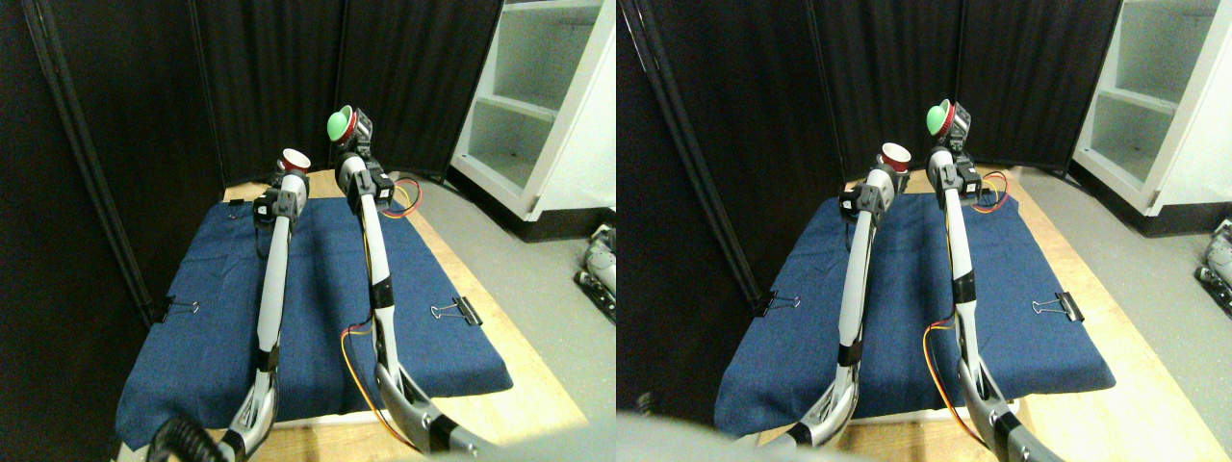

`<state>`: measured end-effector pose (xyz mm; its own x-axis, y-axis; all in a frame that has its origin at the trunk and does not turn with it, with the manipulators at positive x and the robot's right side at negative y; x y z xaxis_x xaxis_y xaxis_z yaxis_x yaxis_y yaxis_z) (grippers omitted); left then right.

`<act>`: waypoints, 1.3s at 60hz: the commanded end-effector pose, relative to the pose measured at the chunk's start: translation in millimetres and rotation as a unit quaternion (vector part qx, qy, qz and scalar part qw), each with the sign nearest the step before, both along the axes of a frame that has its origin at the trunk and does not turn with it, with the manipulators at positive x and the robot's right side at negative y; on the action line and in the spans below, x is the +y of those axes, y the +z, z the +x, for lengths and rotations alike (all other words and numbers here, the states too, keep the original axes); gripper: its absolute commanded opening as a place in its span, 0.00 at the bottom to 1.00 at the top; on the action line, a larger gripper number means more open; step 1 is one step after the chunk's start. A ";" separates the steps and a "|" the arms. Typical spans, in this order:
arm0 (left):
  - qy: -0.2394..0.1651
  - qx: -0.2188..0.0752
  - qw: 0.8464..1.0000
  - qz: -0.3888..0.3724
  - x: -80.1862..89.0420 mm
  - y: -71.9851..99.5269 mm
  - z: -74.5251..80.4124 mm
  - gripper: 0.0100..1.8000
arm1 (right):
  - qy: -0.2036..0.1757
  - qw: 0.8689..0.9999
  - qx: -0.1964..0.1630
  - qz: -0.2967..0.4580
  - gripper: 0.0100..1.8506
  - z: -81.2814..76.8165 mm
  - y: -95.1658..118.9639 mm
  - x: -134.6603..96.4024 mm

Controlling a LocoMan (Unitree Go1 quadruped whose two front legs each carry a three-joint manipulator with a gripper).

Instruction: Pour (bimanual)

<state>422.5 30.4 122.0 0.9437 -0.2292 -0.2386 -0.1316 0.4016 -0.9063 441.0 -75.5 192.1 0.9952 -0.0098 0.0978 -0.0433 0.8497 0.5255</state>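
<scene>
Both manipulators are raised above the counter (500,332), which is covered by a blue cloth (318,318) held with binder clips (460,311).

Left gripper (289,173): carries a red cup (295,160) with a white interior. The cup appears roughly upright, mouth facing up and slightly toward the camera. The jaws are closed around its lower body, as far as the small picture allows.

Right gripper (354,130): carries a green cup (338,125), held higher than the red cup and just beside it on the right. The green cup is tipped on its side, its mouth turned to the left toward the red cup. The jaws grip it at the base end.

The two cups are near each other but apart; the green cup's rim sits above and to the right of the red cup's mouth.

Assessment: both pickups are done and both cups are lifted clear of the cloth. The tilt of the green cup suggests the pour is about to begin. Remaining, by judgement: bringing the green cup over the red cup, pouring, righting the green cup and setting both down.
</scene>
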 end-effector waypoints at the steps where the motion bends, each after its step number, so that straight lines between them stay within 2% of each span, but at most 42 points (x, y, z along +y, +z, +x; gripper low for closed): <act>1: -0.004 -0.021 1.000 0.004 -6.6 5.2 3.0 0.18 | 0.024 1.000 -0.009 -0.002 0.17 4.2 1.7 10.0; 9: -0.007 -0.022 1.000 0.000 -9.4 6.1 3.8 0.18 | 0.024 1.000 -0.009 0.014 0.17 4.8 1.0 12.0; 22: 0.007 -0.018 1.000 -0.022 -16.6 8.3 6.2 0.18 | 0.000 1.000 -0.015 0.021 0.20 1.9 -0.3 15.5; 32: 0.005 -0.022 0.999 -0.031 -20.1 12.0 5.2 0.18 | 0.024 0.998 -0.017 0.061 0.17 5.5 -2.3 13.5; 38: 0.000 -0.020 0.999 -0.037 -21.9 14.4 5.8 0.18 | 0.031 0.995 0.000 0.092 0.17 8.1 -3.6 14.5; 50: -0.007 -0.020 0.999 -0.032 -19.6 15.7 7.5 0.18 | 0.046 0.995 0.015 0.084 0.17 9.4 -0.6 16.7; 61: -0.003 -0.020 0.999 -0.031 -17.6 12.3 8.0 0.18 | 0.044 0.997 0.016 0.061 0.17 7.3 0.1 15.5; 72: -0.002 -0.020 0.999 -0.030 -18.7 12.6 7.7 0.18 | 0.066 0.998 0.010 0.011 0.17 7.8 -0.8 15.6; 78: 0.000 -0.017 0.999 -0.033 -19.5 12.8 7.7 0.18 | 0.059 0.998 0.009 0.003 0.17 3.4 1.3 16.2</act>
<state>428.5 13.6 129.5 0.9444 -0.2406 -0.2242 -0.1276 0.3603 -0.9241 447.8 -59.2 183.4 0.9938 0.1063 0.0332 -0.1083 0.8523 0.5117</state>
